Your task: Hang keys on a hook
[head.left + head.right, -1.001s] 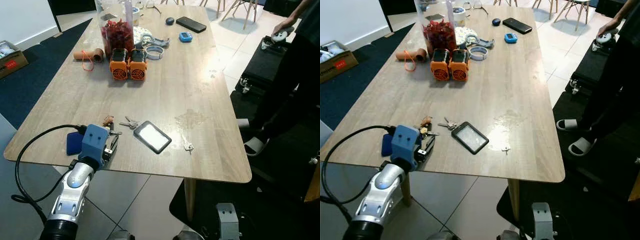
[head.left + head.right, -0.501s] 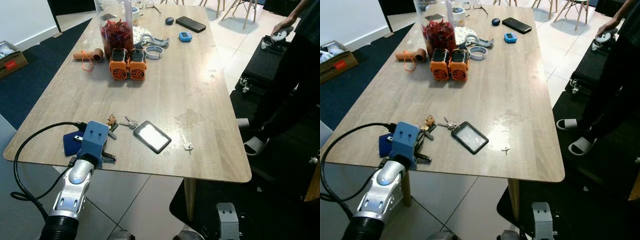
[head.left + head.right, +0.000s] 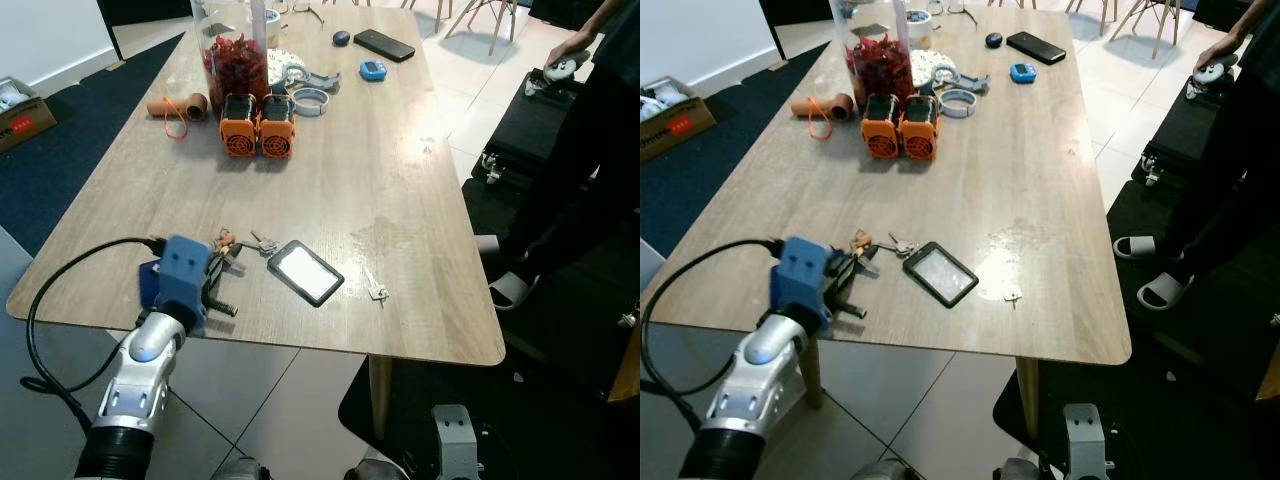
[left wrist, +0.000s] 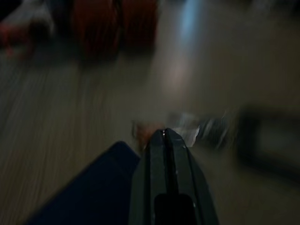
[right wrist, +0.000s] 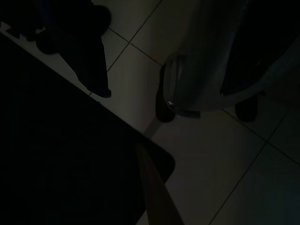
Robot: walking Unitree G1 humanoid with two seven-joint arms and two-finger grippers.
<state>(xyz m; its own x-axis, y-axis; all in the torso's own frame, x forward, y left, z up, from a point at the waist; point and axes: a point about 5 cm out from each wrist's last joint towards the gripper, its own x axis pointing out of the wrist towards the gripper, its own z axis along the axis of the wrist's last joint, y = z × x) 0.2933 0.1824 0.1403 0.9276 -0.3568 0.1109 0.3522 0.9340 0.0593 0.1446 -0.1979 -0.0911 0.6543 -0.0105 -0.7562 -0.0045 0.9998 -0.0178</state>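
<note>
A bunch of keys (image 3: 252,243) with a small brown tag (image 3: 222,238) lies on the wooden table (image 3: 400,190) near its front left edge. My left gripper (image 3: 224,268), behind its blue wrist block (image 3: 183,275), hovers low over the table just left of the keys. In the blurred left wrist view its fingers (image 4: 165,154) are pressed together. The keys (image 4: 192,130) lie just past the tips, held by the fingers. A blue card (image 4: 79,192) lies under the gripper. My right arm hangs idle below the table.
A black badge holder (image 3: 305,272) and a small loose key (image 3: 377,292) lie right of the keys. Two orange reels (image 3: 258,125), a jar of red pieces (image 3: 237,65) and a phone (image 3: 382,44) stand farther back. A person (image 3: 600,110) stands at the right.
My left gripper has barely moved. The keys and the badge holder have not moved.
</note>
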